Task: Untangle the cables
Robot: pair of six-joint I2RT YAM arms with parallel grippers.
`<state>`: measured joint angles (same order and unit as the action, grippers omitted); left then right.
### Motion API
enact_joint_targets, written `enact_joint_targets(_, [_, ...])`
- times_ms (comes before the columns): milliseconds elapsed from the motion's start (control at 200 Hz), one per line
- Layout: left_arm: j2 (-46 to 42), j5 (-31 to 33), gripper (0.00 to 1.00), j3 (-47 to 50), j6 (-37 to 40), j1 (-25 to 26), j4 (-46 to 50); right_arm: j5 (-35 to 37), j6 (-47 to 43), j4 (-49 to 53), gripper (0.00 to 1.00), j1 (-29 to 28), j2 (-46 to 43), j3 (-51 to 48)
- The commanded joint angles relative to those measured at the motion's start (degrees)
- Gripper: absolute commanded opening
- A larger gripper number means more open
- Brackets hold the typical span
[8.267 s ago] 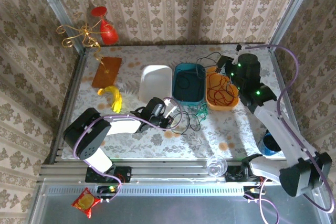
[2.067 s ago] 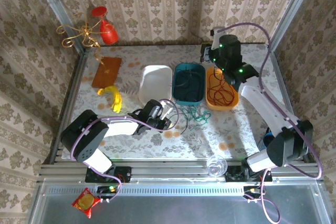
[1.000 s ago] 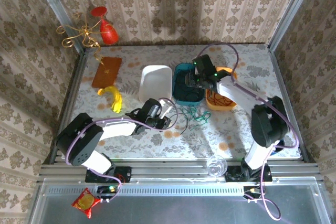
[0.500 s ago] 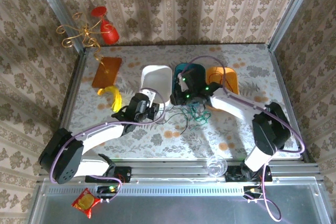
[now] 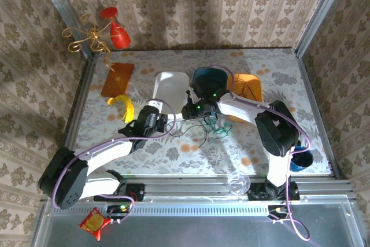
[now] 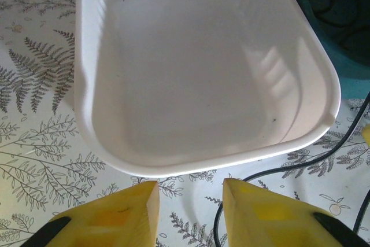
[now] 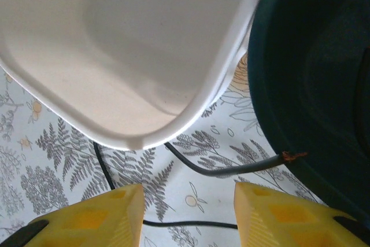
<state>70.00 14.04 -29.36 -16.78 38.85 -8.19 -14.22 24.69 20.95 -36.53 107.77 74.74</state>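
A loose tangle of green cables [image 5: 218, 125] lies on the table in front of the teal bin [image 5: 209, 77], with a thin black cable [image 5: 199, 135] looping to its left. My left gripper [image 5: 161, 117] stands open just short of the white tray [image 5: 167, 85]; in its wrist view the gripper [image 6: 191, 201] holds nothing and a black cable [image 6: 277, 169] runs past its right finger. My right gripper [image 5: 188, 113] is open and empty at the tray's near right corner. Between its fingers [image 7: 133, 212] a black cable [image 7: 231, 170] with a bare copper tip crosses the table.
An orange bin [image 5: 252, 88] with wire in it stands right of the teal bin. A banana [image 5: 126, 108] and a brown board [image 5: 117, 79] lie at the left. A blue cup [image 5: 300, 159] and a clear glass [image 5: 237, 183] stand near the front right edge.
The right arm has swung from the orange bin leftward across the teal bin and come down by the white tray's corner. The left gripper has moved up toward the tray's near edge.
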Motion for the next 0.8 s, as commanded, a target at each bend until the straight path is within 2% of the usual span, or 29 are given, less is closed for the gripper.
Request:
enact_joint_targets(0, [-1.26,0.76,0.34,0.89,-0.98,-0.35,0.68,-0.23,2.20,0.72,0.46,0.15,2.79,0.93])
enact_joint_targets(255, [-2.32,1.35,0.35,1.06,-0.73,-0.35,0.71,1.66,1.15,1.70,0.44,-0.33,1.53,-0.43])
enact_joint_targets(355, [-2.67,1.55,0.35,1.23,-0.54,-0.35,0.72,2.72,-3.06,2.68,0.45,-1.23,-1.60,-3.23])
enact_joint_targets(555, [-2.28,1.31,0.35,1.32,-0.36,-0.45,0.54,-0.97,-12.08,10.20,0.48,-2.23,-2.91,-5.02])
enact_joint_targets(795, [-2.27,2.14,0.35,1.52,-1.28,-0.45,0.11,4.36,-17.48,11.79,0.49,-7.83,-2.47,-4.54])
